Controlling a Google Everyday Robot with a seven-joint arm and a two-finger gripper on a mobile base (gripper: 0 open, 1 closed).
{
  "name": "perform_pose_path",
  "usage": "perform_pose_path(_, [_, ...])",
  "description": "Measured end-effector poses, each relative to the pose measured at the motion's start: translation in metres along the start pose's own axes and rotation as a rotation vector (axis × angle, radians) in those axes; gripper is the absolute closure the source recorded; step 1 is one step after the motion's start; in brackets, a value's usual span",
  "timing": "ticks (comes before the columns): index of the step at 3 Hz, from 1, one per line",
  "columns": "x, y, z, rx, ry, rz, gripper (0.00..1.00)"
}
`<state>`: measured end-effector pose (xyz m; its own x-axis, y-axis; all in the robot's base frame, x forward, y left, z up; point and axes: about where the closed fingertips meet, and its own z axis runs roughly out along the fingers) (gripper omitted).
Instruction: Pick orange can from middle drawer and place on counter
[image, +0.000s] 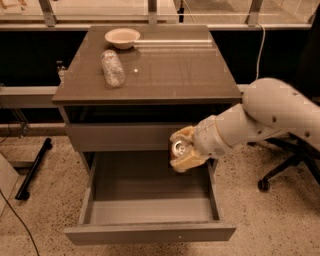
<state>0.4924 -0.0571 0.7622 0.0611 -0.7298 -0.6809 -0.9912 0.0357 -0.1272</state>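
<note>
My gripper (181, 149) is shut on the orange can (178, 148), whose silver top with pull tab faces the camera. It holds the can in the air above the open middle drawer (150, 232), in front of the shallower drawer front above it and below the counter's front edge. The drawer is pulled out wide and its grey floor looks bare. The counter (165, 70) is the glossy grey-brown top of the cabinet, above and behind the can. My white arm comes in from the right.
A clear plastic bottle (113, 67) lies on the counter's left side. A pale bowl (122, 37) sits at the counter's back. An office chair base (280, 172) stands on the floor at the right. A black stand leg (32, 170) lies at the left.
</note>
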Motion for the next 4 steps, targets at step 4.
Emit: perform_pose_path(4, [-0.086,-0.033,-0.14,0.144,-0.018,-0.159,1.0])
